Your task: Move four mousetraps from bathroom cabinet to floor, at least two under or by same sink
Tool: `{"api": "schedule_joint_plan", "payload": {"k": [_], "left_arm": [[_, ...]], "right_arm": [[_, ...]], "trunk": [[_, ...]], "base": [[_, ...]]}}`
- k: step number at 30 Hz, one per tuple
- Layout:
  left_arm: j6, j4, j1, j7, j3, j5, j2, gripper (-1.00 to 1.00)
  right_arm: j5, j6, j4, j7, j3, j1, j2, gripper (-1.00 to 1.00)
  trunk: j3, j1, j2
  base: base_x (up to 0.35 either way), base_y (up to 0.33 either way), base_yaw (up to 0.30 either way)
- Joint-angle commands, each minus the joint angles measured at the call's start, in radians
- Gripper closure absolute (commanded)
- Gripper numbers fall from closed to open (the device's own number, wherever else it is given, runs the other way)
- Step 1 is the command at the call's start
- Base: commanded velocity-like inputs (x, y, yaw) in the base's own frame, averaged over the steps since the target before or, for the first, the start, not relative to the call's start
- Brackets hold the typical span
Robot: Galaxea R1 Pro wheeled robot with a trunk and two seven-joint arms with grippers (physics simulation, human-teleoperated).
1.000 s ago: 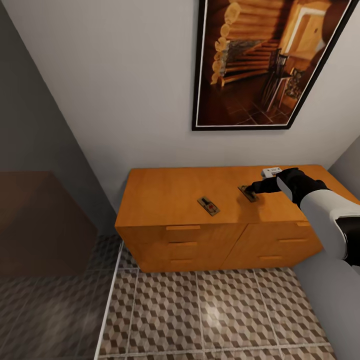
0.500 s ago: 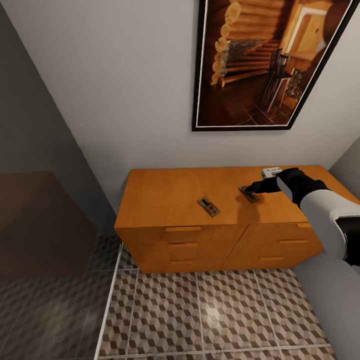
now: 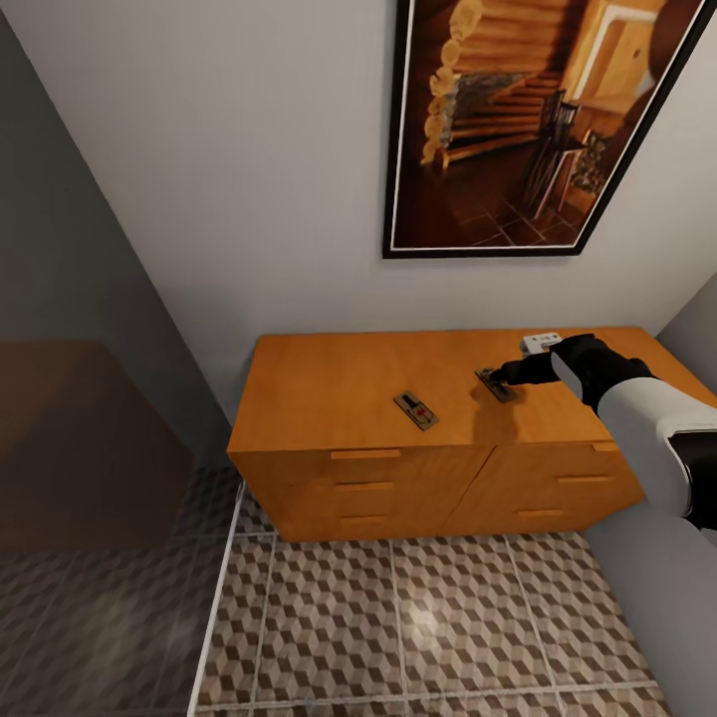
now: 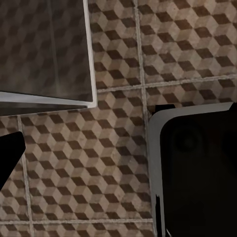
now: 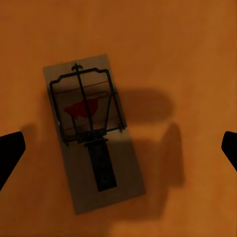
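Two mousetraps lie on the flat top of the orange-brown cabinet point(image 3: 339, 383). One mousetrap point(image 3: 415, 409) sits near the middle front. The other mousetrap point(image 3: 495, 384) point(image 5: 94, 133) lies further right, tan board with dark wire and a red mark. My right gripper point(image 3: 504, 376) point(image 5: 118, 150) hangs open just above it, its fingertips point(image 5: 10, 153) wide apart on either side and touching nothing. My left gripper point(image 4: 118, 163) points down at the cube-patterned bathroom floor point(image 4: 118, 128) and holds nothing. One dark fingertip point(image 4: 7, 158) shows at the frame's edge. The sink is out of view.
A framed painting point(image 3: 518, 129) hangs on the wall above the cabinet. A brown translucent panel point(image 3: 80, 448) stands on the left, with a pale strip point(image 3: 221, 588) along the floor. The patterned floor point(image 3: 418, 627) spreads before the drawers. My dark base point(image 4: 197, 173) stands beside the left gripper.
The right gripper stays in nearly the same place over the right-hand mousetrap. Neither mousetrap has moved.
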Motion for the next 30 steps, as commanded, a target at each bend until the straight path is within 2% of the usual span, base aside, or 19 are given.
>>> {"api": "schedule_joint_plan", "payload": {"k": [1, 30], "left_arm": [[-0.006, 0.004, -0.002, 0.000, -0.009, 0.007, 0.000, -1.00], [-0.006, 0.004, -0.002, -0.001, -0.009, 0.007, 0.000, -1.00]], "right_arm": [[0.010, 0.003, -0.002, 0.008, 0.005, 0.000, -0.001, -1.00], [0.010, 0.003, -0.002, 0.008, 0.005, 0.000, -0.001, -1.00]], "trunk": [[-0.003, 0.000, -0.002], [-0.029, 0.000, -0.002]], "base": [[0.000, 0.000, 0.000], [0.000, 0.000, 0.000]]}}
